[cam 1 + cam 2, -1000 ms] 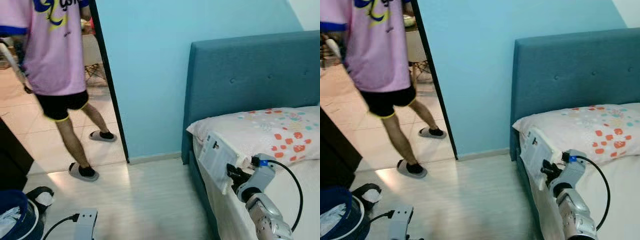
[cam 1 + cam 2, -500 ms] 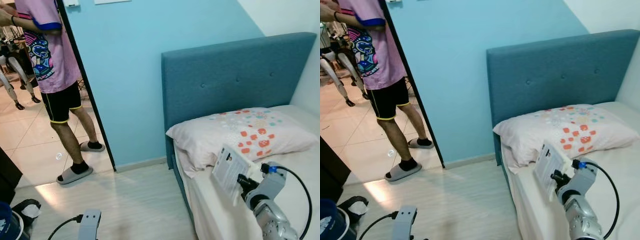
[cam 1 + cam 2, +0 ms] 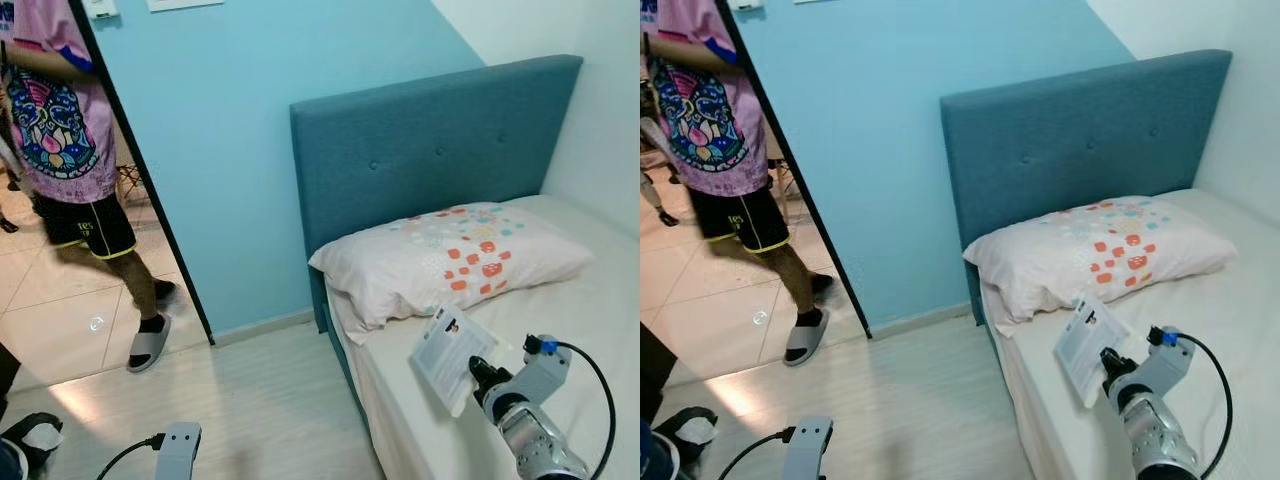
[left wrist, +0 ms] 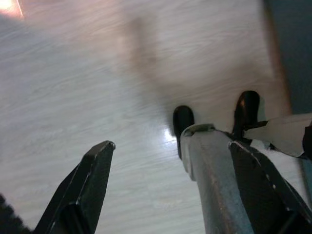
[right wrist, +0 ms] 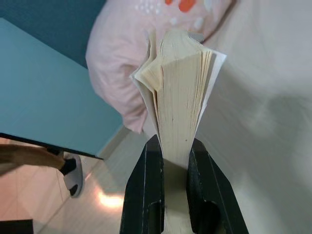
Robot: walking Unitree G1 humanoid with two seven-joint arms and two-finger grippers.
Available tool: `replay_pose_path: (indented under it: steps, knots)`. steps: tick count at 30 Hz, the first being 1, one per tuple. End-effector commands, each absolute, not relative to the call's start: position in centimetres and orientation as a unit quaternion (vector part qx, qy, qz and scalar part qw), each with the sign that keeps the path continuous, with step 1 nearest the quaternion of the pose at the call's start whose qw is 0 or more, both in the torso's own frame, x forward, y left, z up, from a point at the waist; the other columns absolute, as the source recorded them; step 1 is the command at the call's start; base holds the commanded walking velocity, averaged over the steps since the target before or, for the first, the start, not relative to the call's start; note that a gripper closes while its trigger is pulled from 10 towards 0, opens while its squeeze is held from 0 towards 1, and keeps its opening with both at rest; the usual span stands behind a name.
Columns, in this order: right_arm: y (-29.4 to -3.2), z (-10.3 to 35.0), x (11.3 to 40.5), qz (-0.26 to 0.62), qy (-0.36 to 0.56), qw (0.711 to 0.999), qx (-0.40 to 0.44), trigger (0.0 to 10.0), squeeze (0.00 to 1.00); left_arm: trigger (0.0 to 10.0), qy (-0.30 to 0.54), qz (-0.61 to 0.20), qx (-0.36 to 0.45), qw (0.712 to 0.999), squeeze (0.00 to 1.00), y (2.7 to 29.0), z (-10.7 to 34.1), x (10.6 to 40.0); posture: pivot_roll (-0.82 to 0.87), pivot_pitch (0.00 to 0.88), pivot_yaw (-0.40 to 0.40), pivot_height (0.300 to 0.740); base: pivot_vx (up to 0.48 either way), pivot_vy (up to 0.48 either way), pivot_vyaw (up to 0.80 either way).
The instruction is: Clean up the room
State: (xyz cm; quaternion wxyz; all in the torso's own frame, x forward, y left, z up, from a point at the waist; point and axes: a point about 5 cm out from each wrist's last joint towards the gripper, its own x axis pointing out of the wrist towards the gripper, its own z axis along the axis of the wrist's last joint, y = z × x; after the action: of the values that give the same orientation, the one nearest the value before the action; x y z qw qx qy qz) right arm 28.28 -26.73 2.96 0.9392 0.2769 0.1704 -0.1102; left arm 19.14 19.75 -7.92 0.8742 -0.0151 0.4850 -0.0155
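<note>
My right gripper (image 3: 481, 373) is shut on a white-covered book (image 3: 447, 354), held upright by its lower edge above the white mattress (image 3: 590, 310), just in front of the pillow. In the right wrist view the cream page block (image 5: 183, 87) stands squeezed between the two black fingers (image 5: 150, 180), with the right gripper (image 5: 174, 146) pointing towards the pillow (image 5: 122, 73) and the bed's near edge. My left arm (image 3: 177, 448) hangs idle low on the left. The left gripper (image 4: 171, 144) is open over pale wood floor.
A spotted pink pillow (image 3: 450, 255) lies against a teal headboard (image 3: 430, 150). A person in a pink shirt (image 3: 62, 130) stands in the doorway at left, wearing slippers (image 3: 148, 342). A black door frame (image 3: 140, 200) and blue wall separate doorway from bed. A dark bundle (image 3: 30, 437) lies on the floor at bottom left.
The camera has swung right, so the bed and pillow now sit more centrally and the doorway person nearer the left edge. My right gripper still holds the book, now lower over the mattress.
</note>
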Motion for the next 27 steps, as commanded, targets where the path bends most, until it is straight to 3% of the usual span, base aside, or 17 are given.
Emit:
replay_pose_path:
  steps: [1, 10, 17, 27]
  knots:
    - [-25.9, 3.6, 29.1, -0.086, 0.154, 0.947, 0.269, 10.0, 0.00, 10.0, 0.488, -0.009, -0.002, 0.873, 0.00, 20.8, -7.8, 19.0, -0.04, 0.000, 0.072, 0.696, 0.000, 0.000, 0.00]
    - [-24.7, 3.3, 28.8, -0.032, 0.154, 0.961, 0.228, 10.0, 0.00, 10.0, 0.487, -0.011, -0.003, 0.873, 0.00, 20.8, -7.9, 18.9, -0.04, 0.000, 0.070, 0.692, 0.000, -0.223, 0.00]
    - [-24.4, 3.3, 28.5, 0.000, 0.162, 0.970, 0.181, 10.0, 0.00, 10.0, 0.486, -0.002, -0.002, 0.874, 0.00, 21.0, -7.8, 18.9, -0.05, 0.000, 0.068, 0.692, 0.000, -0.458, 0.77]
    - [-24.4, 2.9, 28.3, 0.001, 0.193, 0.969, 0.152, 10.0, 0.00, 10.0, 0.486, 0.010, 0.002, 0.874, 0.00, 21.1, -7.8, 19.0, -0.06, 0.000, 0.065, 0.692, 0.000, 0.000, 0.15]
